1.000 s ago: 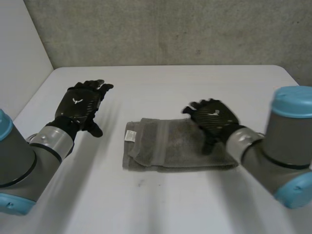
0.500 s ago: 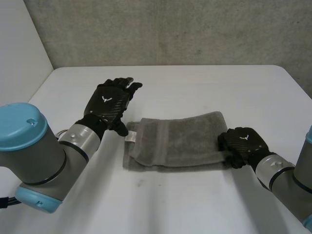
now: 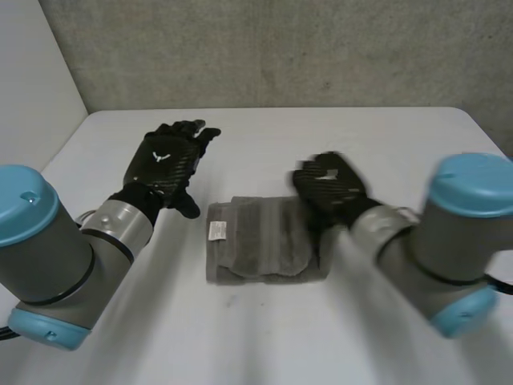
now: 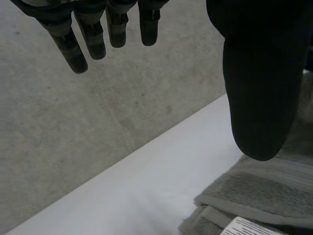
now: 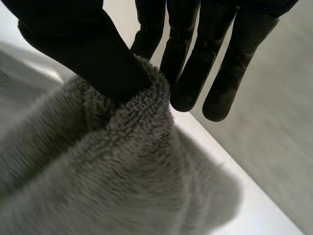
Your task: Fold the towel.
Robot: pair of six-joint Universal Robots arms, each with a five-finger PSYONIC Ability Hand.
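Soft, even light falls from overhead, with no hard glare anywhere. The white bench [image 3: 264, 136] is the brightest surface; the grey wall [image 3: 280, 48] behind it is duller and matte. The towel [image 3: 256, 241] throws only a thin, soft shadow along its near edge. My left robot hand [image 4: 259, 73] and right robot hand [image 5: 73, 44] read nearly black against it all.

Right hand [image 3: 329, 186] has carried the pinched towel [image 3: 260, 245] end from the table's [image 3: 264, 337] right-edge side over its middle; towel now shorter.
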